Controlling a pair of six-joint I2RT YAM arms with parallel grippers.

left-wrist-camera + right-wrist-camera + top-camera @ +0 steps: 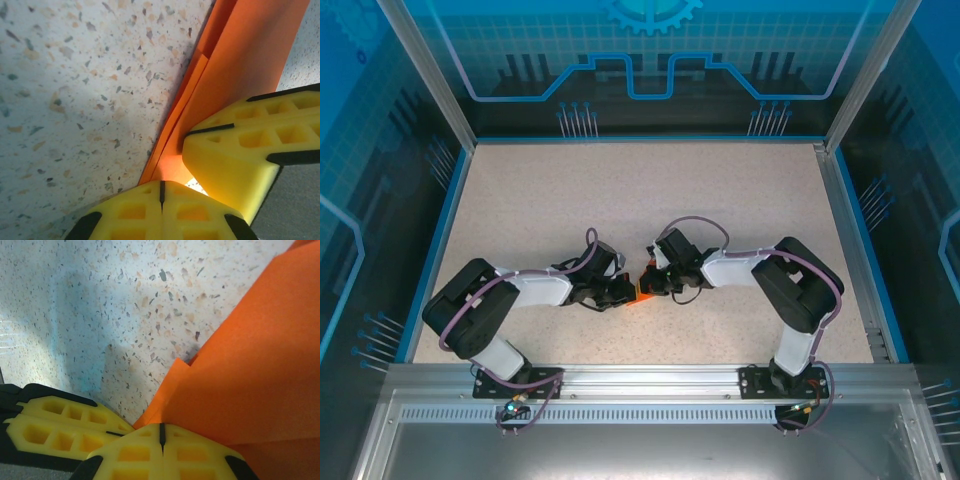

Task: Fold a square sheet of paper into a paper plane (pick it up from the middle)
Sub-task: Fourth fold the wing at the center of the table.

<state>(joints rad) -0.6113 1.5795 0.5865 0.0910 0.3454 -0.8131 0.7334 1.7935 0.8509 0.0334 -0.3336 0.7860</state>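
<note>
The square sheet of paper (642,293) lies folded in orange layers on the speckled table, mid-front, between the two arms. Most of its outline is hidden by the grippers, so a paper plane shape cannot be told. My left gripper (626,292) and right gripper (656,284) meet over it, tip to tip. In the left wrist view the left gripper (161,187) is shut, its tips at the edge of the layered paper (240,65), and the right gripper's fingers (250,150) rest on the paper. In the right wrist view the right gripper (161,429) is shut at a corner of the paper (250,375).
The table (570,200) is ringed by a blue rim and dark, blue-patterned walls with aluminium posts. A metal rail (650,380) at the near edge carries both arm bases. The left gripper's yellow fingers (60,425) sit close beside the right gripper's tips.
</note>
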